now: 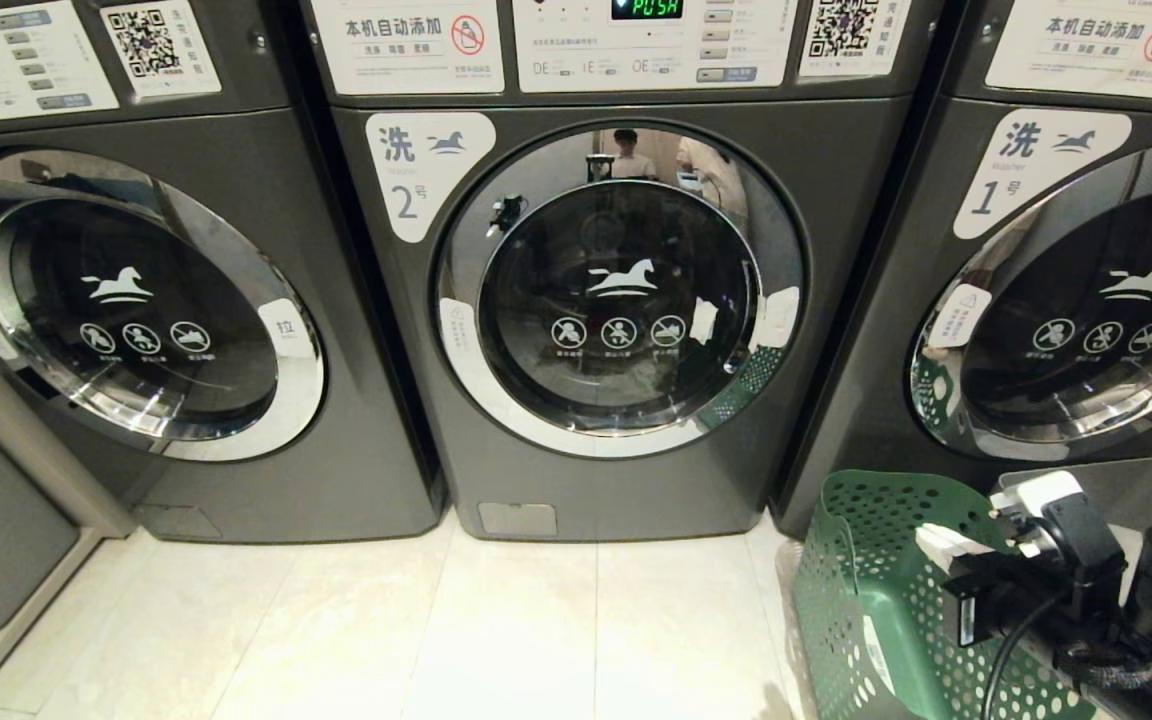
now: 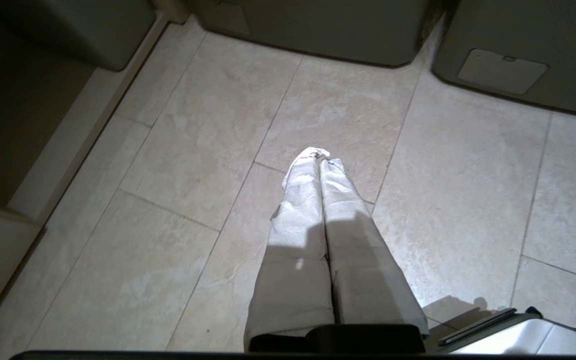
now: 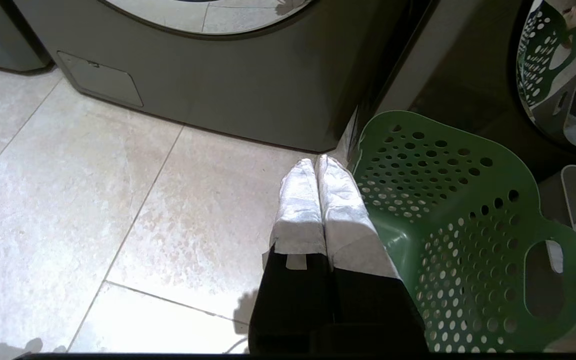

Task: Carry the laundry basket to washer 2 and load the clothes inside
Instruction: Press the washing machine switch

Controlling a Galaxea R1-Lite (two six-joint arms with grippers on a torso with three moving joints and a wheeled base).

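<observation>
**Green basket sits by washer 2, both grippers pressed shut**

The laundry basket stands on the tile floor, below washer 1 and right of washer 2. The head and right wrist views show inside it: no clothes can be seen there. The right gripper hangs just beside the basket's rim, fingers squeezed together and holding nothing. Only the left wrist view shows the left gripper, clenched and empty above bare tiles. Washer 2's round door is closed. A grey bin stands behind the basket.

Washer 2: label "洗 2号", display "PUSH", panel "本机自动添加". Right washer: "洗 1号".
</observation>
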